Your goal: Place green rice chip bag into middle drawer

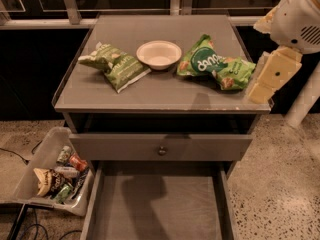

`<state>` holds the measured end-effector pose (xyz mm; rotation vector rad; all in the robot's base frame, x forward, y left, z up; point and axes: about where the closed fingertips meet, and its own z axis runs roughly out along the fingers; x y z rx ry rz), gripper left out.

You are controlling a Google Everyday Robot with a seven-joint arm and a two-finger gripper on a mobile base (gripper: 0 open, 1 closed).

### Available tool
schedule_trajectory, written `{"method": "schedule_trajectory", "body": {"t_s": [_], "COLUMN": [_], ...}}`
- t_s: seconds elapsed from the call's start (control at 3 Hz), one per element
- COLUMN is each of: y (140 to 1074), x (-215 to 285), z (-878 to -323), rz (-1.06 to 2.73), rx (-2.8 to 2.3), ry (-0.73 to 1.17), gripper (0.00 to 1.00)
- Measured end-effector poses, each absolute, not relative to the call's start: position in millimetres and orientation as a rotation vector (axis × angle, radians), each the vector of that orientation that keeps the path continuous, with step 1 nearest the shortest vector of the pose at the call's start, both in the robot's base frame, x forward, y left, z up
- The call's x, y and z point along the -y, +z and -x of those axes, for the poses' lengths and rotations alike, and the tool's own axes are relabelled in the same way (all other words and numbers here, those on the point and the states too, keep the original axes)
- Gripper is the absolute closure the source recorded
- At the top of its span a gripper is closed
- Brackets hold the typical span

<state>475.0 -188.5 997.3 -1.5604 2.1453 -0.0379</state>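
The green rice chip bag lies on the right side of the cabinet top, bright green with a dark-green round logo. The middle drawer is pulled open at the bottom of the view, a grey tray with a bare flat floor. My arm reaches in from the upper right; its cream gripper hangs at the cabinet's right edge, just right of the chip bag and not touching it.
A paler olive-green bag lies on the left of the top, with a white bowl between the two bags. A shut drawer front with a small knob sits above the open drawer. A bin of snacks stands on the floor at left.
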Motion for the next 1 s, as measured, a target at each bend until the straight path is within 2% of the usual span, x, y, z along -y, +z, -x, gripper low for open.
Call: {"method": "schedule_trajectory", "body": {"t_s": [0.67,1.0], "y": [980,980], "x": [198,198], "z": [-524,-524], "rz": [1.347,1.347], "rx": [-1.971,-1.971], "ry": [0.194,0.194], "gripper": [0.0,0.0]}}
